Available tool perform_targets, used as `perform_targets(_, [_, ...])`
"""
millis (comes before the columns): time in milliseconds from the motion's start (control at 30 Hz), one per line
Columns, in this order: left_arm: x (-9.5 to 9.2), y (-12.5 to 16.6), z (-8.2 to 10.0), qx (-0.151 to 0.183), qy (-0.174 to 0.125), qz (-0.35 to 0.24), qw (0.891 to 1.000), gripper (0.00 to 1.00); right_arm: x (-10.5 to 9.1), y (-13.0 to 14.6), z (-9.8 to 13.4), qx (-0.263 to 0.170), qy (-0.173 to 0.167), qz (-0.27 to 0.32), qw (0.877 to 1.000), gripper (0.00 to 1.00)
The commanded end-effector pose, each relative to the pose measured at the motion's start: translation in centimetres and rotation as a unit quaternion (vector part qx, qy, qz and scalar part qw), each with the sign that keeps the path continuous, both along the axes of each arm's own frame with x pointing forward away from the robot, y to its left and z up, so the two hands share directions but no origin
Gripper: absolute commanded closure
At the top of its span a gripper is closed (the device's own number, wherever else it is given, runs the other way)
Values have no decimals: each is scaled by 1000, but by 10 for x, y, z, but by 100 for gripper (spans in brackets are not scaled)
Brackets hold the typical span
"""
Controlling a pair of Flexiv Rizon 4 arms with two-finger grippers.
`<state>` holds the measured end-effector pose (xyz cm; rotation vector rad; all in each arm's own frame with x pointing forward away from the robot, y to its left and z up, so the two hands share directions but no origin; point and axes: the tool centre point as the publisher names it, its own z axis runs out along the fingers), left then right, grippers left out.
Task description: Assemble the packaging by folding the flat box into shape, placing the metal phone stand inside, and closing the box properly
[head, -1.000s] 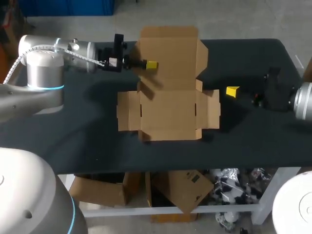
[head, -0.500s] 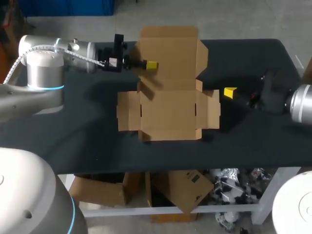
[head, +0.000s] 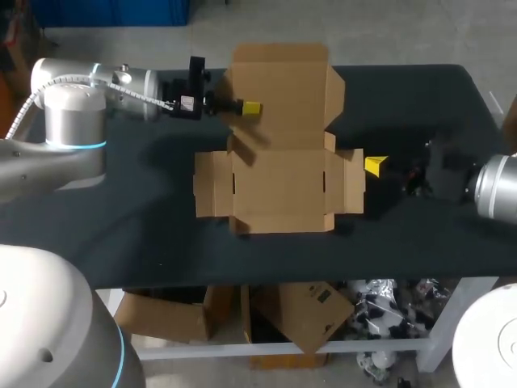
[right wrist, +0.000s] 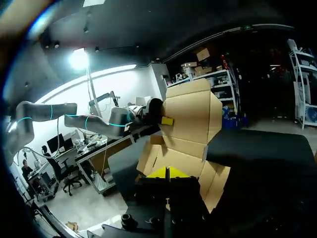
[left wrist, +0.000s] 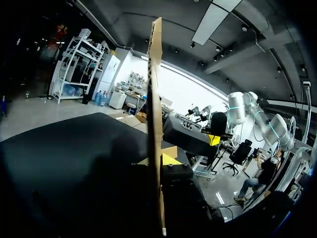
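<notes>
Early stage: box (head: 279, 190) mostly flat; rear panel (head: 283, 89) upright, pinched between left gripper (head: 249, 107) fingers. Right gripper (head: 376, 166) fingers closed, empty, just beside side flap (head: 352, 182). Stand not visible. Folding, loading, closing outstanding.

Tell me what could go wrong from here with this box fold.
The left gripper holds the raised back panel only near one edge, so the panel may slip free and flop down. The right gripper sits close beside the right side flap. A push there could slide the whole cardboard box instead of folding the flap.
</notes>
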<state>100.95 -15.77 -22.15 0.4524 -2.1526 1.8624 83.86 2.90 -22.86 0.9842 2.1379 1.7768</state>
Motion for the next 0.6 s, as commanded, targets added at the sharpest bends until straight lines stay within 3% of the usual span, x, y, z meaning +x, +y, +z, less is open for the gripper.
perform_targets(33, [1,0,0,-1,0,-1,1000,100,-8,6,1,-9,-9,-3,1000,100])
perform_targets(167, [1,0,0,-1,0,-1,1000,100,-13,12,-1,-8,-14,0,1000,100])
perform_targets(600, [-3,-9,21,4,-43,-7,999,100,-24,19,-18,-14,-14,5,1000,100])
